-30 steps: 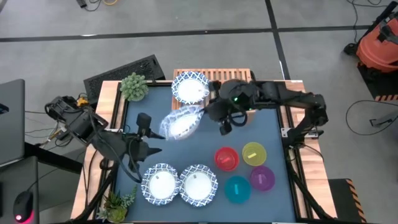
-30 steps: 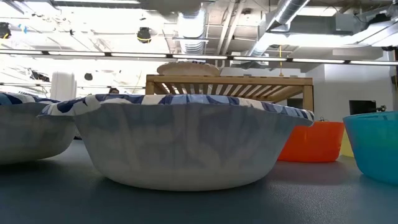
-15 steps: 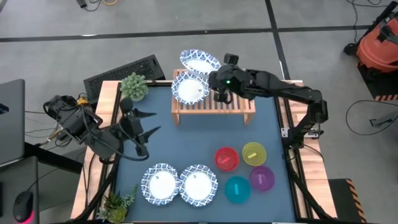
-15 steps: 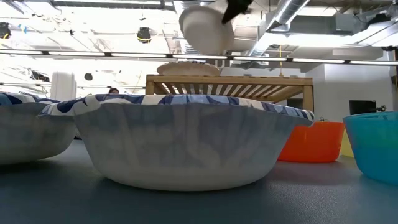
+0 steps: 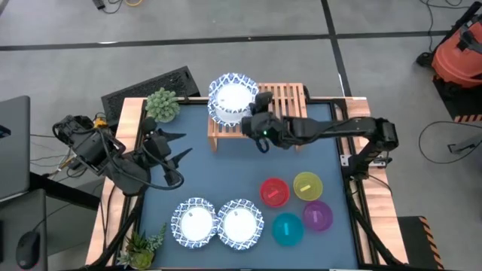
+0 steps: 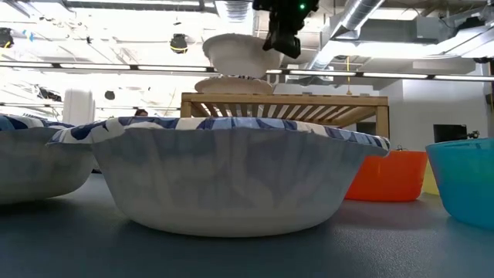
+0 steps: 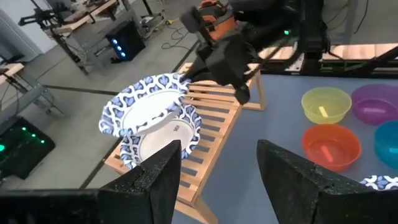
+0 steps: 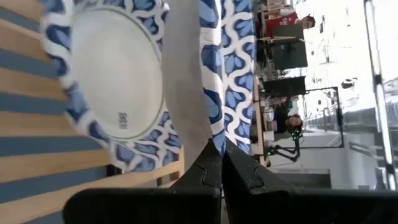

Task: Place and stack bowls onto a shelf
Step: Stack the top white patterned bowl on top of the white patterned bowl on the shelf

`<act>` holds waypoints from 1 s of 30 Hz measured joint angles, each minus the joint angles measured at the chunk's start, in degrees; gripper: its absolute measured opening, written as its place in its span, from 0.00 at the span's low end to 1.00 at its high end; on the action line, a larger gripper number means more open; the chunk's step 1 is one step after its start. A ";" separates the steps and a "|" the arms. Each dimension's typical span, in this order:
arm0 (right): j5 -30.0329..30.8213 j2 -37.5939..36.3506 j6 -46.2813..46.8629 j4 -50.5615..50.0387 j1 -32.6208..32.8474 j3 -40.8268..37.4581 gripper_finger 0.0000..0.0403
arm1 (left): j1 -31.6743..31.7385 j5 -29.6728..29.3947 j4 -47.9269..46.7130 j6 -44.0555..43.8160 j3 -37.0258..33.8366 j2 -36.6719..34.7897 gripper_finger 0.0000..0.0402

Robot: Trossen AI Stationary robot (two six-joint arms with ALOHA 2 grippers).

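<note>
From above, the right gripper is clamped on the rim of a blue-rimmed white bowl, holding it over the left end of the light-wood shelf at the far side of the dark blue bench, directly above a second patterned bowl of which only a sliver of rim shows. The left gripper waits over the bench's left part with its fingers spread and nothing between them. Two more patterned bowls sit side by side at the near edge, and to their right the red bowl, yellow bowl, purple bowl and teal bowl cluster together. Two small potted plants stand at the bench's left corners. From bench height, the held bowl hangs just above the bowl lying on the shelf, the right gripper pinching its right rim; whether the two bowls touch cannot be told. The left wrist camera shows the open fingers of the left gripper and, beyond them, the held bowl tilted over the shelf bowl. The right wrist camera shows the right gripper's fingers closed together on the held bowl's rim, with the shelf bowl resting on the wooden slats beneath.
</note>
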 joint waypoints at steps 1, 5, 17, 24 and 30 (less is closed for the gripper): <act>0.52 -0.02 0.07 0.85 0.35 -0.98 0.05 | 0.00 0.00 -0.36 -0.06 0.00 0.00 0.49; 1.44 0.02 0.06 2.21 0.45 -3.12 0.05 | 0.00 -0.80 -1.88 0.16 0.00 0.00 0.49; -2.83 0.02 1.79 7.69 0.14 -5.51 0.05 | 0.00 -1.97 -3.08 0.33 0.00 0.02 0.49; -4.63 3.30 1.46 8.85 -0.95 -5.65 0.05 | 0.00 -2.73 -3.10 0.06 0.00 0.04 0.49; -4.06 6.16 -3.26 11.64 -0.64 -5.27 0.05 | 0.00 -2.71 -3.43 -0.34 0.00 0.04 0.49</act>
